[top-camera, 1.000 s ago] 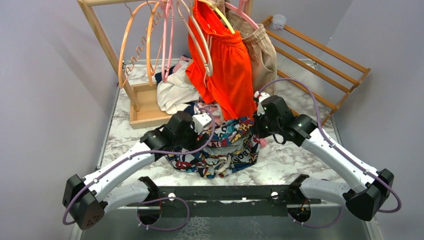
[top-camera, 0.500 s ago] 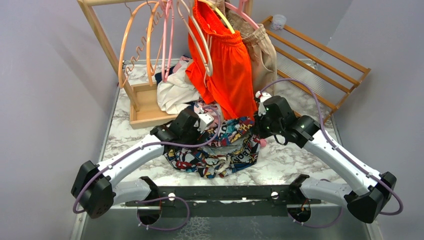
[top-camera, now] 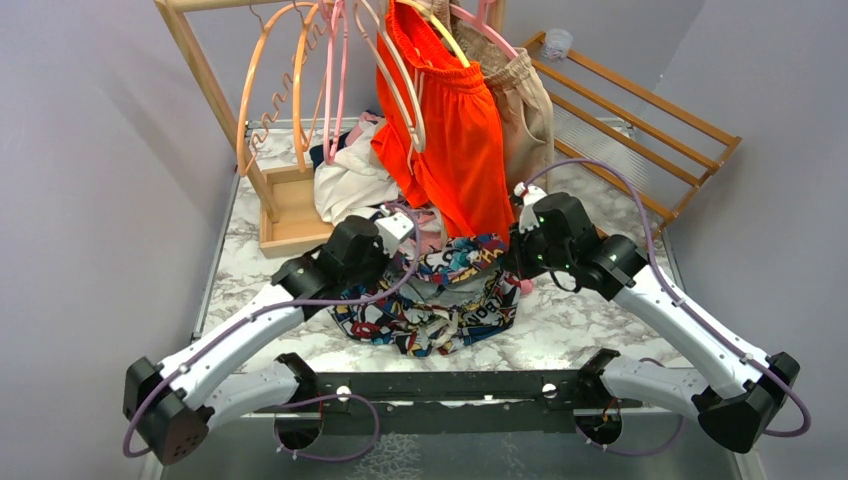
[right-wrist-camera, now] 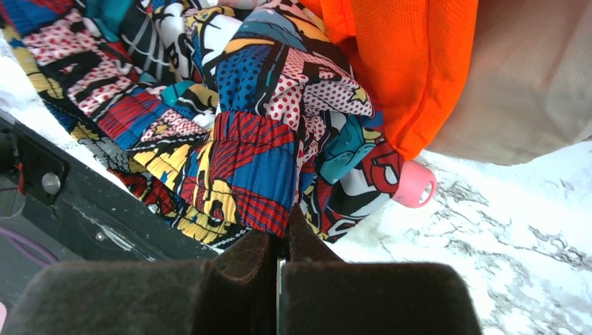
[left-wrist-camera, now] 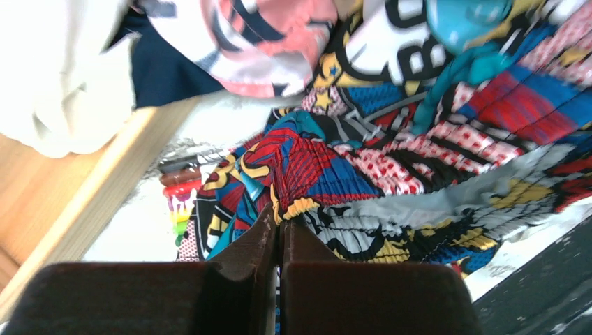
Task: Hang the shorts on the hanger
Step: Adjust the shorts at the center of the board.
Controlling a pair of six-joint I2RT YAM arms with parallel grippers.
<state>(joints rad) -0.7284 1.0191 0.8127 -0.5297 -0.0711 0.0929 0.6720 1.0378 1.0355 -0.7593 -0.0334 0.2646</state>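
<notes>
The comic-print shorts (top-camera: 440,300) lie bunched on the marble table between my two arms. My left gripper (top-camera: 410,248) is shut on a gathered fold of their waistband (left-wrist-camera: 293,206) at the left side; the left wrist view shows the fabric pinched at the tips (left-wrist-camera: 280,222). At the right side, my right gripper (top-camera: 506,262) is shut on the red-and-blue waistband edge (right-wrist-camera: 255,188), with its jaws (right-wrist-camera: 283,229) tight together. A pale cream hanger (top-camera: 400,85) hangs on the rail at the back, in front of the orange shorts.
Orange shorts (top-camera: 455,140) and beige shorts (top-camera: 525,100) hang close behind the right gripper. Orange hangers (top-camera: 268,90) and pink hangers (top-camera: 335,80) hang on the wooden rack. A white garment (top-camera: 350,185) lies by the wooden base (top-camera: 290,215). A pink hanger tip (right-wrist-camera: 413,185) pokes out beside the shorts.
My left gripper has closed on the shorts' waistband. The right gripper stays shut on the shorts and has shifted a little.
</notes>
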